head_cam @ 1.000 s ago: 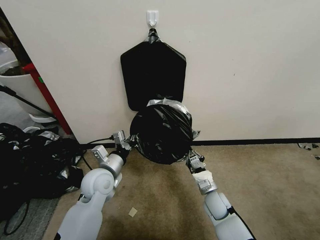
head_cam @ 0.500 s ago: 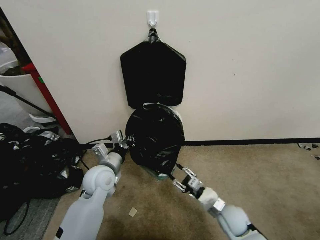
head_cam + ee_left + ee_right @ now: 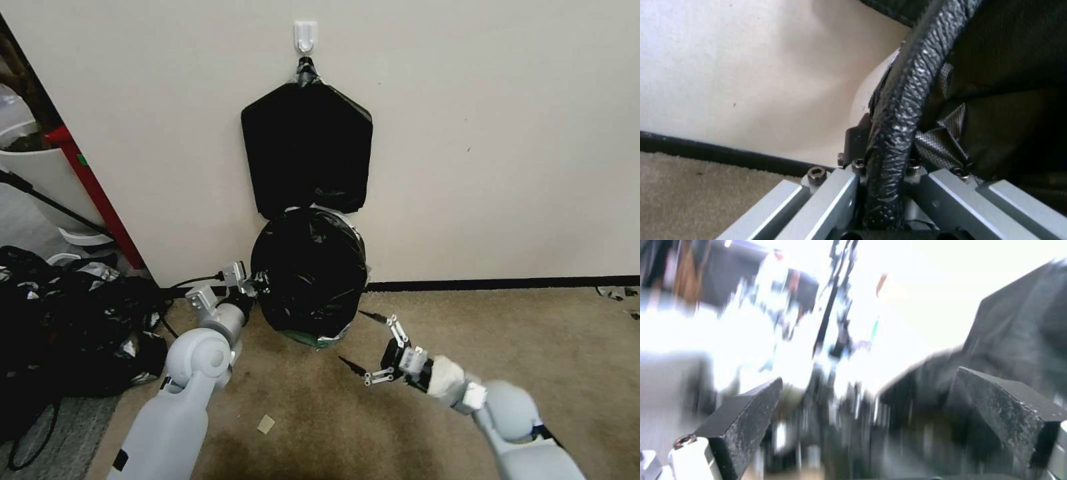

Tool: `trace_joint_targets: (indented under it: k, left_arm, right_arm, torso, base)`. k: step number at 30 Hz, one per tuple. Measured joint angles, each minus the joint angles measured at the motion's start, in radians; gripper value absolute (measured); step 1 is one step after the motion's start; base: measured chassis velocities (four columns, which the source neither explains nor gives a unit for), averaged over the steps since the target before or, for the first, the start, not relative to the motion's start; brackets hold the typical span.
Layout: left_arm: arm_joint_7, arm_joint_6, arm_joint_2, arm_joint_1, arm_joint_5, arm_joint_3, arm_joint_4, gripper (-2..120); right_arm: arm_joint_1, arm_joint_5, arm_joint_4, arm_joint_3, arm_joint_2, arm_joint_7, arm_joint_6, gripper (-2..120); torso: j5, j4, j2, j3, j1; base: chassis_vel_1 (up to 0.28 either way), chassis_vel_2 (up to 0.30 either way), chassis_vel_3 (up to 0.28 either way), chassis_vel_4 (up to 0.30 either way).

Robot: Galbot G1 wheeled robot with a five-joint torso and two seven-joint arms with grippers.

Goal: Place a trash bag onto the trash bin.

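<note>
The left gripper's (image 3: pixel 257 283) fingers are pinching the rolled edge of the bag (image 3: pixel 310 270); that bag is wrapping the bin (image 3: pixel 351 227) just beyond them, against the wall. The right gripper's (image 3: pixel 361 339) fingers are standing spread, empty, apart from the bag, over the floor (image 3: pixel 533 333).

Your left gripper (image 3: pixel 259 283) is clamped tight with its arm stretched forward; your right gripper (image 3: pixel 360 339) is raised, fingers spread wide.
</note>
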Motion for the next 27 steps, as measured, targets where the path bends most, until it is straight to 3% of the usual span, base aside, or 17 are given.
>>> trace_joint_targets:
  k: [1, 4, 5, 6, 7, 8, 9, 10, 14, 15, 22, 27]
  left_arm:
    - [-0.001, -0.012, -0.004, 0.005, 0.01, 0.006, 0.004, 0]
    - [-0.001, -0.061, -0.023, 0.026, 0.046, 0.03, 0.006, 0]
    - [-0.001, -0.061, -0.023, 0.026, 0.046, 0.03, 0.006, 0]
    - [0.0, -0.08, -0.033, 0.036, 0.067, 0.04, 0.005, 0]
    - [0.001, -0.088, -0.037, 0.04, 0.075, 0.044, 0.004, 0]
    - [0.001, -0.113, -0.048, 0.054, 0.103, 0.056, -0.002, 0]
    - [0.001, -0.127, -0.053, 0.062, 0.116, 0.062, -0.006, 0]
    - [0.001, -0.127, -0.053, 0.062, 0.116, 0.062, -0.006, 0]
    - [0.018, -0.189, -0.066, 0.096, 0.169, 0.079, -0.024, 0]
    - [0.018, -0.189, -0.066, 0.096, 0.169, 0.079, -0.024, 0]
    - [0.086, -0.298, -0.075, 0.157, 0.325, 0.103, -0.034, 0]
    - [0.11, -0.362, -0.084, 0.185, 0.423, 0.114, -0.023, 0]
  right_arm:
    - [-0.013, 0.077, 0.051, -0.034, -0.001, 0.087, -0.041, 100]
    - [-0.044, 0.126, 0.168, -0.193, 0.002, 0.43, -0.13, 97]
    - [-0.044, 0.126, 0.168, -0.193, 0.002, 0.43, -0.13, 97]
    - [-0.047, 0.137, 0.196, -0.275, 0.006, 0.565, -0.169, 91]
    - [-0.046, 0.145, 0.205, -0.313, 0.01, 0.633, -0.191, 89]
    - [-0.033, 0.167, 0.216, -0.407, 0.025, 0.824, -0.257, 83]
    - [-0.017, 0.179, 0.216, -0.459, 0.039, 0.943, -0.299, 78]
    - [-0.017, 0.179, 0.216, -0.459, 0.039, 0.943, -0.299, 78]
    - [0.075, 0.233, 0.175, -0.575, 0.118, 1.331, -0.436, 59]
    - [0.075, 0.233, 0.175, -0.575, 0.118, 1.331, -0.436, 59]
    - [0.186, 0.208, 0.038, -0.6, 0.227, 1.629, -0.507, 32]
    - [0.227, 0.168, -0.016, -0.594, 0.261, 1.762, -0.534, 16]
  torso:
    - [0.0, 0.0, 0.0, 0.0, 0.0]
    - [-0.0001, 0.0, 0.0, 0.0, 0.0]
    - [-0.0001, 0.0, 0.0, 0.0, 0.0]
    - [-0.0002, 0.0, 0.0, 0.0, 0.0]
    - [-0.0001, 0.0001, 0.0, 0.0, 0.0]
    - [0.0001, 0.0, 0.0, 0.0, 0.0]
    - [0.0, 0.0, 0.0, 0.0, 0.0]
    - [0.0, 0.0, 0.0, 0.0, 0.0]
    - [-0.0001, 0.0002, 0.0, 0.0, 0.0]
    - [-0.0001, 0.0002, 0.0, 0.0, 0.0]
    - [0.0, 0.0001, 0.0, 0.0, 0.0]
    - [0.0, 0.0, 0.0, 0.0, 0.0]
  base:
    - [0.0, 0.0, 0.0, 0.0]
    - [0.0, 0.0, 0.0, 0.0]
    - [0.0, 0.0, 0.0, 0.0]
    - [0.0, 0.0, 0.0, 0.0]
    - [0.0, 0.0, 0.0, 0.0]
    - [0.0, 0.0, 0.0, 0.0]
    - [0.0, 0.0, 0.0, 0.0]
    - [0.0, 0.0, 0.0, 0.0]
    - [0.0, 0.0, 0.0, 0.0]
    - [0.0, 0.0, 0.0, 0.0]
    - [0.0, 0.0, 0.0, 0.0]
    - [0.0, 0.0, 0.0, 0.0]
